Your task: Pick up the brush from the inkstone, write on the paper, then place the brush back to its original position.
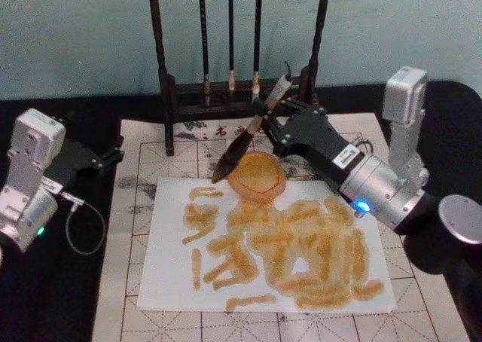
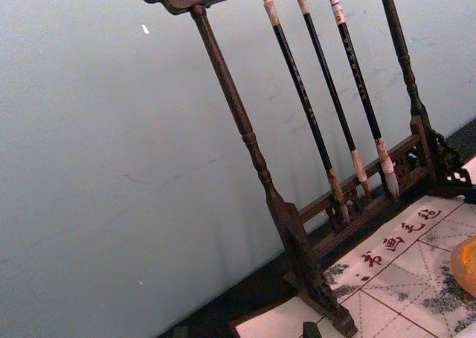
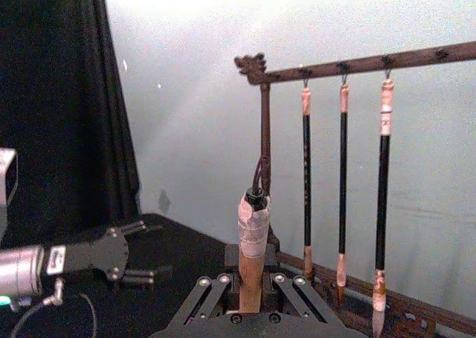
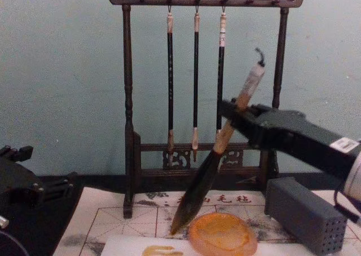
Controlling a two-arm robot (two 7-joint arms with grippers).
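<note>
My right gripper (image 1: 269, 125) is shut on the tan handle of the brush (image 1: 239, 148), holding it tilted, white cap up toward the rack. In the chest view the brush (image 4: 211, 163) slants down from the right gripper (image 4: 232, 114), and its dark tip hangs just left of the orange inkstone (image 4: 221, 233). From the head view, the tip lies near the far edge of the paper (image 1: 181, 282), beside the inkstone (image 1: 257, 176). The paper carries many yellowish-brown strokes. The right wrist view shows the brush (image 3: 253, 237) upright between the fingers (image 3: 210, 292). My left gripper (image 1: 113, 155) rests open at the left.
A dark wooden rack (image 1: 164, 78) with three thin hanging brushes (image 4: 196, 81) stands behind the inkstone. A grey block with small holes (image 4: 307, 213) sits at the right. The beige red-grid mat (image 1: 135, 206) lies under the paper. A white cable (image 1: 83, 221) loops near my left arm.
</note>
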